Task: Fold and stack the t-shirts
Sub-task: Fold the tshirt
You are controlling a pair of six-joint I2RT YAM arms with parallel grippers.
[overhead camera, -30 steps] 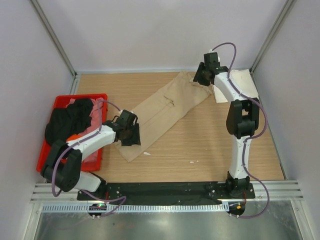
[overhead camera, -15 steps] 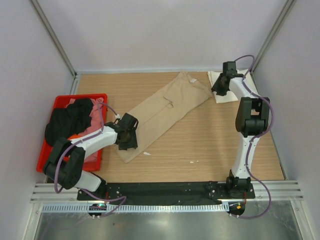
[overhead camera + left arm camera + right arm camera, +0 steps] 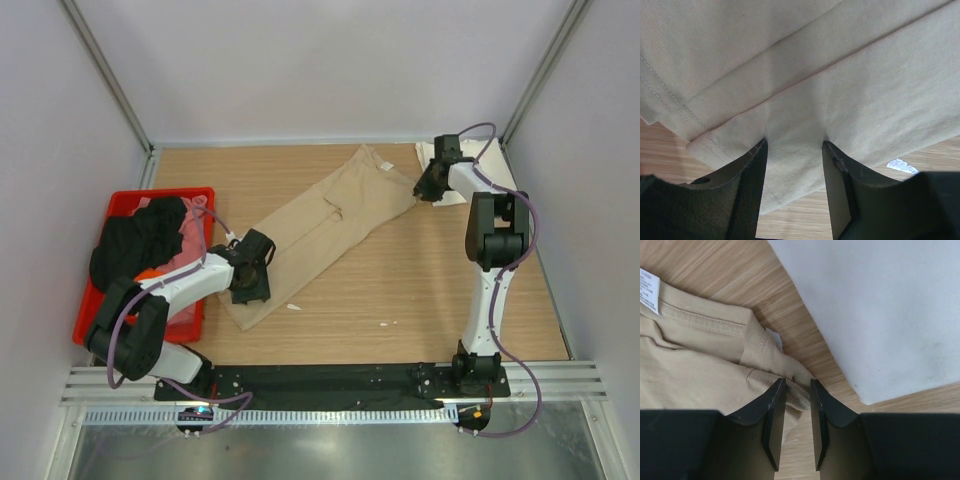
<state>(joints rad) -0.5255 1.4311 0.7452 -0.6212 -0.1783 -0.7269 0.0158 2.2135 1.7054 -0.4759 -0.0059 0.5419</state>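
A tan t-shirt (image 3: 320, 225) lies folded into a long strip, running diagonally across the wooden table. My left gripper (image 3: 252, 285) is at its near-left end. In the left wrist view it (image 3: 794, 147) is part open on the hem of the tan cloth (image 3: 840, 75), which bunches between the fingers. My right gripper (image 3: 422, 188) is at the strip's far-right end. In the right wrist view it (image 3: 797, 385) is closing on the tan shirt's edge (image 3: 690, 375) near the collar. A folded cream-white t-shirt (image 3: 480, 165) lies in the back right corner and shows in the right wrist view (image 3: 880, 305).
A red plastic bin (image 3: 120, 205) stands at the left, holding a black shirt (image 3: 140, 240), a pink one (image 3: 185, 235) and an orange one (image 3: 150, 272). Walls enclose the table on three sides. A small white scrap (image 3: 293, 306) lies on the wood.
My right gripper swung right over the white shirt, then came back down onto the tan shirt's far-right end. My left gripper moved slightly near-left, drawing the tan strip's near end with it.
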